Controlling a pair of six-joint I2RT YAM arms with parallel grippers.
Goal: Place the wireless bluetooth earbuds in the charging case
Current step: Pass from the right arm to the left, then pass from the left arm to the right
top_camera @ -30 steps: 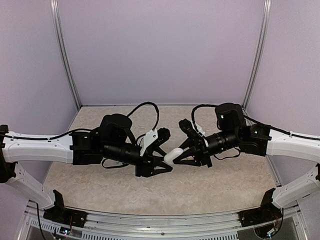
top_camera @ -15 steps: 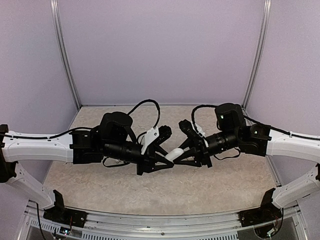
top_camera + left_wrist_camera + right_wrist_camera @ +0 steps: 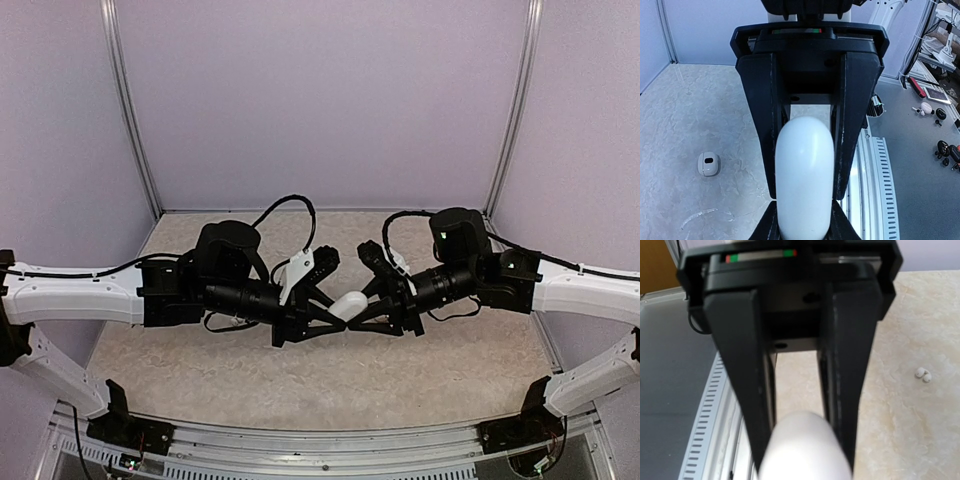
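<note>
A plain white oval pebble-like object [image 3: 349,303] hangs in the air between both grippers above the table's middle. My right gripper [image 3: 362,306] is partly open around its right end. My left gripper [image 3: 337,310] has its fingers [image 3: 767,220] pressed against the sides of the other end [image 3: 804,180]. The charging case [image 3: 708,164], small, white and roundish with a dark spot, lies closed on the table in the left wrist view. The two earbuds [image 3: 923,374], tiny whitish beads, lie together on the table in the right wrist view. The oval [image 3: 805,447] fills that view's bottom middle and hides my right fingers.
A slotted metal rail [image 3: 875,165] runs along the table's near edge. Beyond it a grey bench [image 3: 920,150] holds small loose parts. Lilac walls [image 3: 320,100] and metal posts close the back and sides.
My left gripper has moved right and up onto the white oval and closed its fingers around it. The right gripper has opened a little around it, nearly still.
</note>
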